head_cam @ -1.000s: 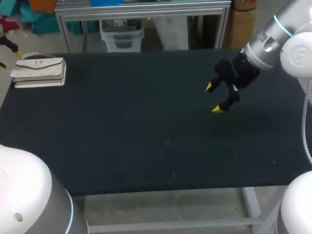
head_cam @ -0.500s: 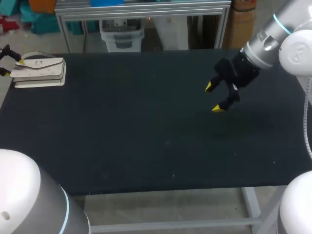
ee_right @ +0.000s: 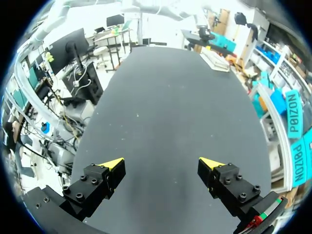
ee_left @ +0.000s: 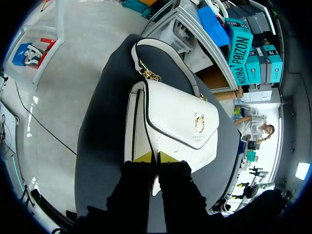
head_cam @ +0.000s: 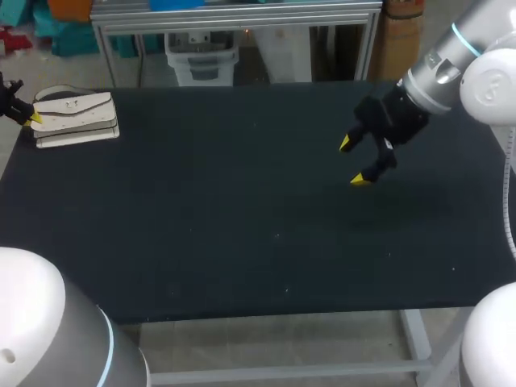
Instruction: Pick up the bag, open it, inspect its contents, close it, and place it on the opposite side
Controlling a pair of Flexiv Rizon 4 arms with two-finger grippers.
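A white handbag (head_cam: 78,119) with a flap, a gold clasp and a chain strap lies flat at the far left corner of the table. In the left wrist view the handbag (ee_left: 173,122) sits just ahead of my left gripper (ee_left: 155,157), whose yellow tips are pinched together on its near edge. From the head camera the left gripper (head_cam: 34,118) is at the bag's left end. My right gripper (head_cam: 353,161) hangs open over the right half of the table, far from the bag, with nothing between its fingers (ee_right: 111,165). The bag (ee_right: 215,60) shows small at the table's far end.
The dark tabletop (head_cam: 242,210) spreads between the two arms. The bag lies close to the table's left edge and back edge. White arm housings stand at the front left (head_cam: 40,322) and front right (head_cam: 492,339).
My left gripper has closed from wide open onto the bag's left end. The bag has shifted slightly to the right and turned a little. The right arm has stayed still.
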